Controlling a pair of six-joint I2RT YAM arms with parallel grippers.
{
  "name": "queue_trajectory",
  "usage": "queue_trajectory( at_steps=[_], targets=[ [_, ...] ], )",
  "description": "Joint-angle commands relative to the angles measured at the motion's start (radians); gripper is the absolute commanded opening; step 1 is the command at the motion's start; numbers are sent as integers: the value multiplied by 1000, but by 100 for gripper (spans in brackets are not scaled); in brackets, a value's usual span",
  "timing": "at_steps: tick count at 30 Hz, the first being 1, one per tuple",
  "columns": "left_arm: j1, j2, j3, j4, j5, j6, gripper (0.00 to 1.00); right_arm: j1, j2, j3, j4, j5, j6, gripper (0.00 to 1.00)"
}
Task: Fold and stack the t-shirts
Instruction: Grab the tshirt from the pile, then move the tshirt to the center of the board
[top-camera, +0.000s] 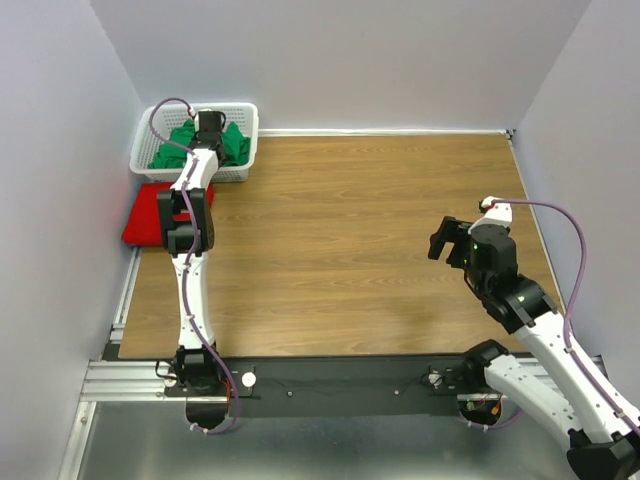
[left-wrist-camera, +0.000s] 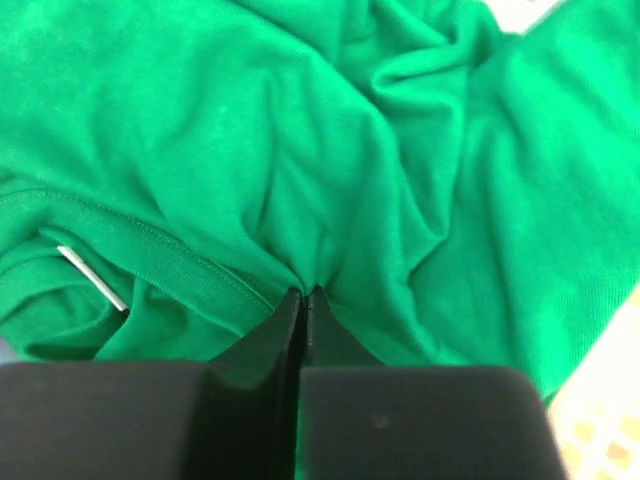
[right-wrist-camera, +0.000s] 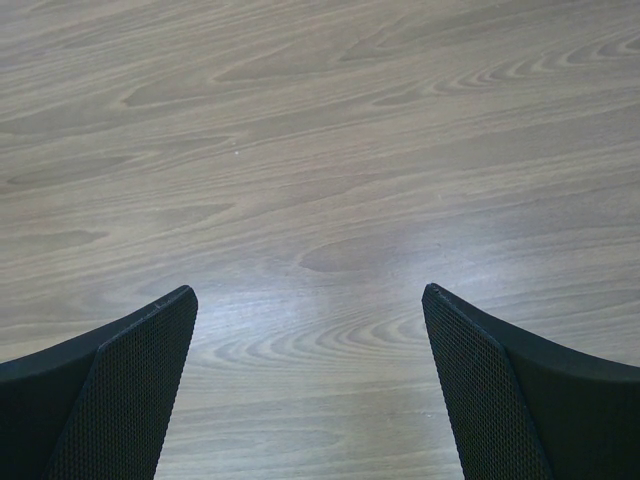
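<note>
The crumpled green t-shirt (top-camera: 175, 142) lies in the white basket (top-camera: 247, 135) at the back left. My left gripper (top-camera: 210, 126) reaches down into the basket. In the left wrist view green t-shirt (left-wrist-camera: 300, 150) fills the picture, and the left gripper (left-wrist-camera: 303, 293) is shut with a fold of that cloth pinched at its tips. The folded red t-shirt (top-camera: 145, 215) lies flat at the table's left edge, just in front of the basket. My right gripper (top-camera: 446, 240) hovers over the right side of the table, and the right gripper (right-wrist-camera: 310, 292) stands open with only bare wood below it.
The wooden table (top-camera: 350, 220) is bounded by white walls at the left, back and right. The basket stands against the back left corner. A black rail (top-camera: 340, 385) with both arm bases runs along the near edge.
</note>
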Motion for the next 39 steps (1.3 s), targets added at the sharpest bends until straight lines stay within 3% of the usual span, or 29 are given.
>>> queue_trajectory(
  at_steps=[1, 8, 14, 20, 24, 27, 30, 32, 33, 34, 36, 39],
  targets=[
    [-3, -77, -42, 50, 20, 32, 0, -1, -14, 1, 7, -12, 10, 100],
    [-46, -399, -48, 206, 4, 35, 0, -2, -28, 7, 7, 0, -8, 100],
    [-247, -568, 96, 262, 44, 51, 0, -1, -83, 18, 7, 19, -22, 100],
    [-462, -692, 177, 348, 198, 78, 0, -1, -166, 53, 6, -7, -16, 100],
    [-603, -772, 155, 395, 234, 136, 0, -1, -231, 115, 6, -7, -33, 100],
    [-637, -836, 13, 426, 271, 121, 0, -1, -271, 148, 3, 2, -42, 100],
    [-640, -895, -136, 428, 259, 124, 16, -1, -294, 167, -6, -16, -44, 100],
    [-640, -939, -313, 437, 196, 136, 40, -1, -299, 179, -19, -30, -33, 100],
    [-640, -953, -371, 437, 137, 139, 60, -1, -302, 182, -23, -47, -29, 100],
    [-640, -967, -426, 437, 108, 136, 67, -1, -302, 184, -28, -55, -22, 100],
    [-638, -1014, -584, 435, 43, 121, 76, -2, -293, 190, -40, -88, -12, 100],
    [-638, -1097, -775, 435, 0, 94, 77, -1, -244, 196, -63, -137, 11, 100]
  ],
)
